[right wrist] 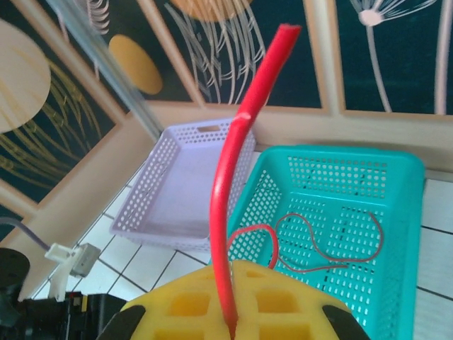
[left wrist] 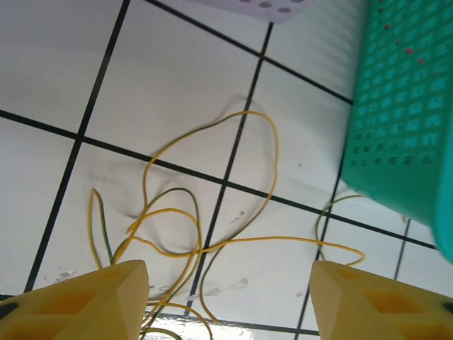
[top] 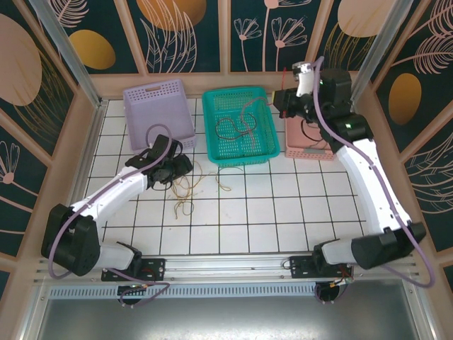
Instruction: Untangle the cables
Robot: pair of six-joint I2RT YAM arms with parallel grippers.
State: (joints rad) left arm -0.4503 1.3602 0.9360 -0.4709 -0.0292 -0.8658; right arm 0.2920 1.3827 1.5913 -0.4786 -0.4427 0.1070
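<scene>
Cables [top: 185, 191] lie split: on the tiled table [top: 283, 205], yellow and green loops [left wrist: 275, 156] cross under the open-jawed left gripper [left wrist: 230, 290]; others sit in the teal basket [top: 211, 127]; the right gripper [right wrist: 232, 312] pinches one red cable [right wrist: 221, 191]; likely risk: closing on two crossed strands drags both, tightening the tangle.

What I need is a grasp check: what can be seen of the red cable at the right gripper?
The red cable is a thin, smooth wire, plastic-sheathed by its look. The right gripper has its yellow jaws shut on it. From them it stands nearly upright, bends rightward higher up and ends in a blunt free tip. Its lower part is hidden.
</scene>
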